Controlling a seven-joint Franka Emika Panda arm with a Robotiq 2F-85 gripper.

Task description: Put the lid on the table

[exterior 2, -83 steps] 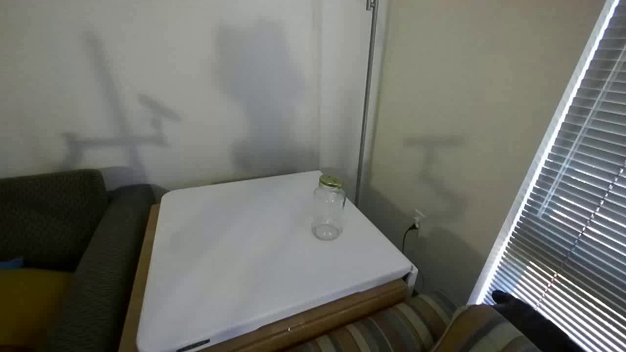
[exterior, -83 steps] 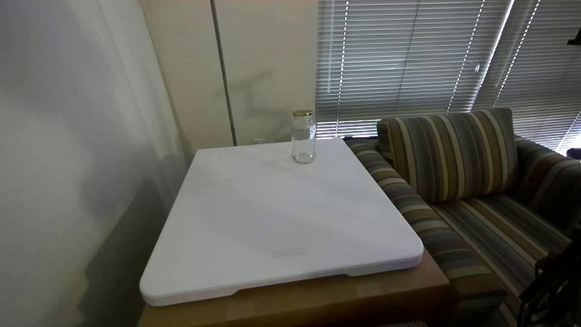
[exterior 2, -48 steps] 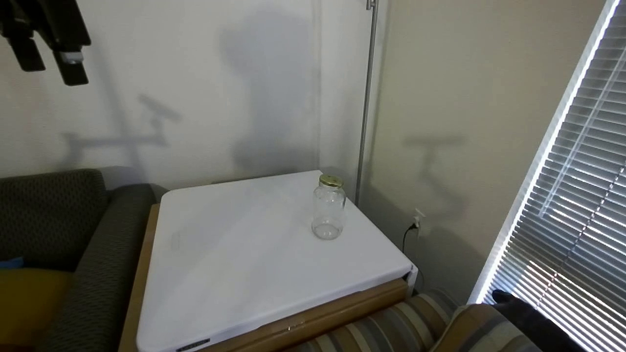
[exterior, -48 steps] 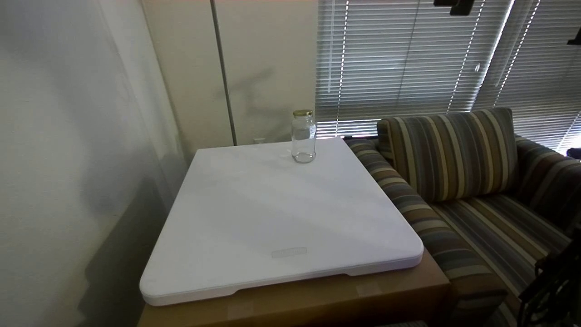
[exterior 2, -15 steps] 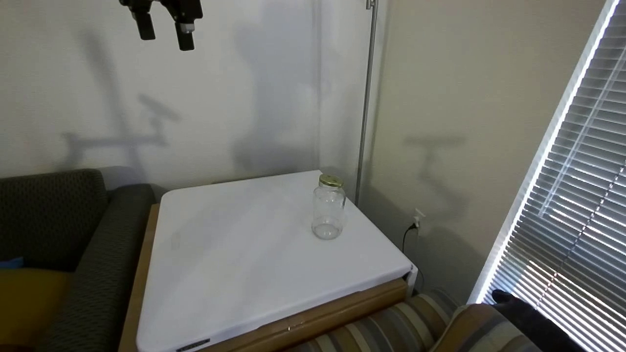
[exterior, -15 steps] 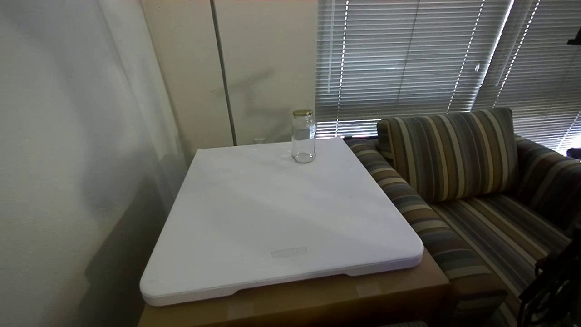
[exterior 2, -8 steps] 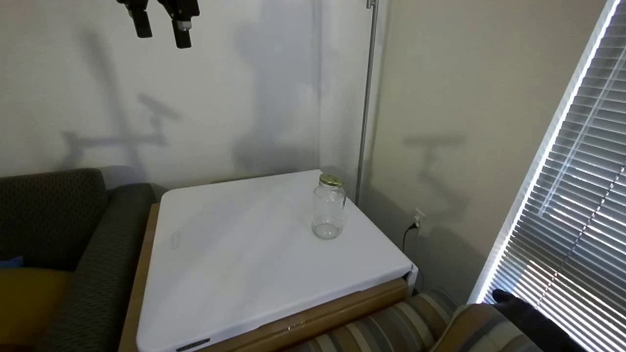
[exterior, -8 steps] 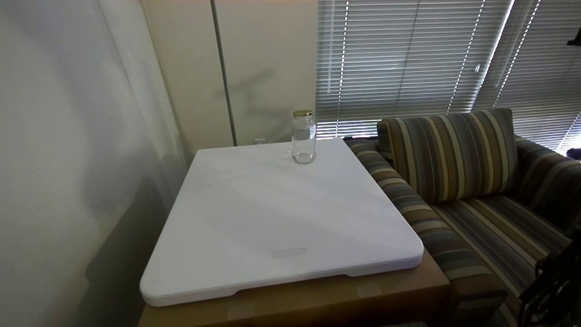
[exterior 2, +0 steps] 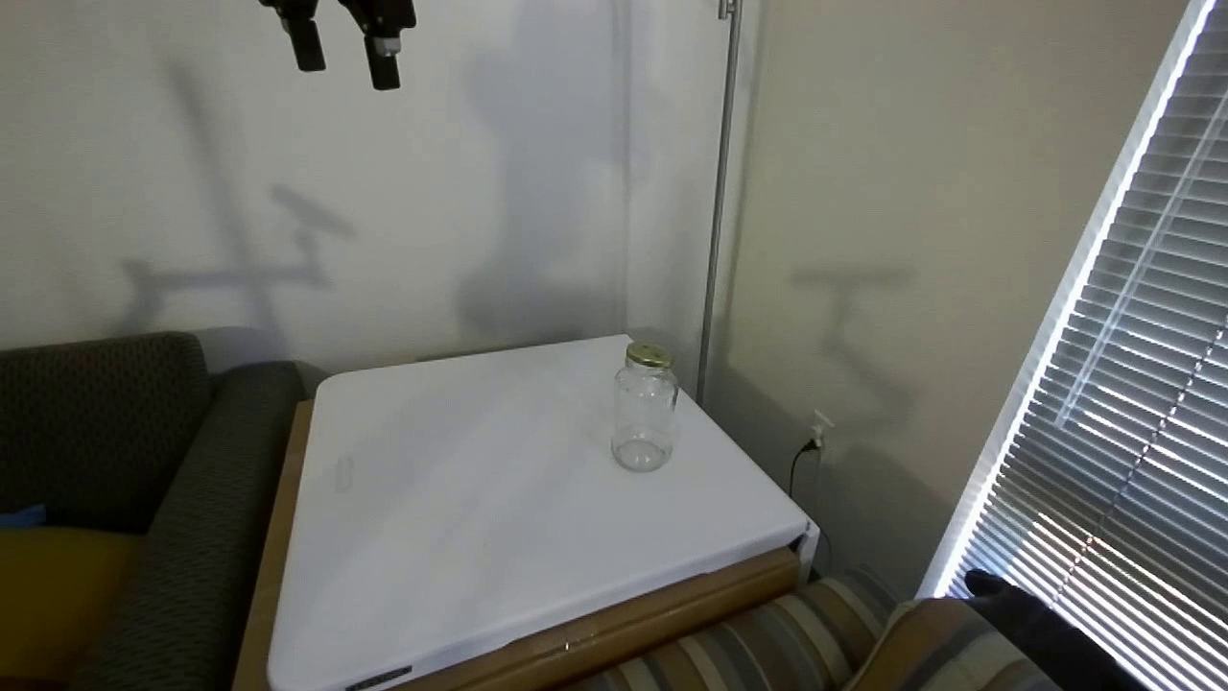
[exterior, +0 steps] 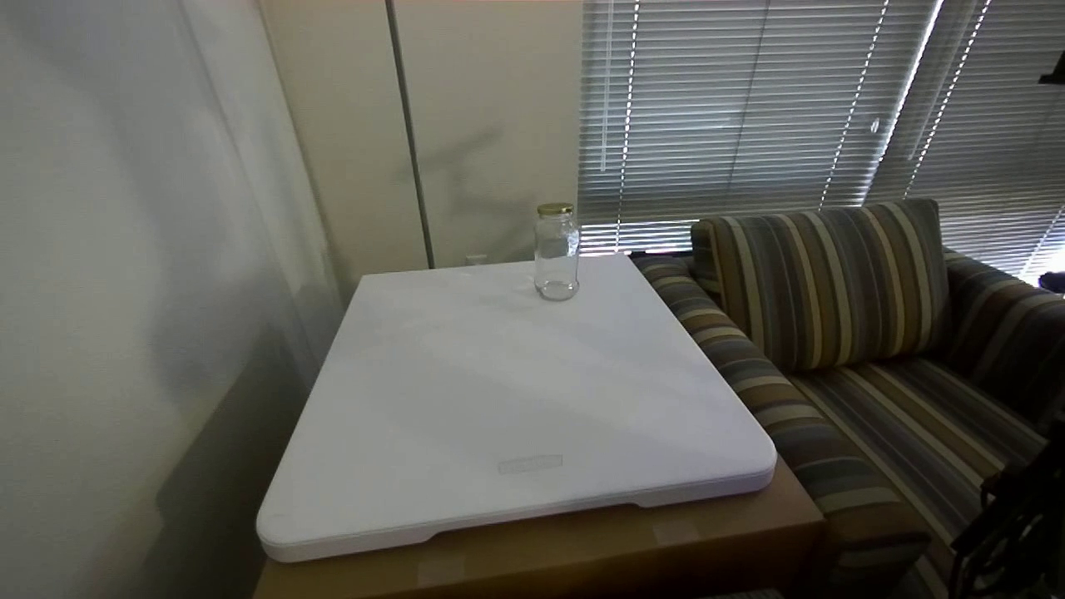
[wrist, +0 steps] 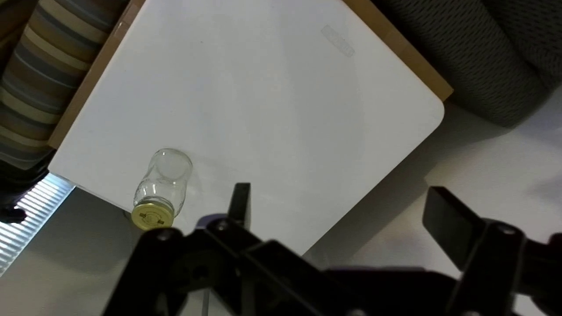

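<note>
The lid (exterior: 555, 208) is a flat, round, gold-yellow cap sitting on top of a clear glass jar (exterior: 556, 262). The lid also shows in an exterior view (exterior 2: 649, 355) and in the wrist view (wrist: 152, 215). The jar stands upright near a far corner of the white table (exterior: 499, 374), which rests on a brown base. My gripper (exterior 2: 346, 79) is open, with nothing between its fingers, high above the table and well apart from the jar. In the wrist view the gripper (wrist: 339, 188) has its fingers wide apart, to the right of the lid.
A striped sofa (exterior: 819, 291) stands against one table side. A dark sofa (exterior 2: 125, 432) with a yellow cushion (exterior 2: 67, 595) stands by another. A thin metal pole (exterior 2: 720, 211) rises behind the jar near the wall corner. Window blinds (exterior: 732, 116) hang behind.
My gripper has come into an exterior view from the upper left and moved right; in the last half second it shifted slightly right and up. The jar and lid have not moved.
</note>
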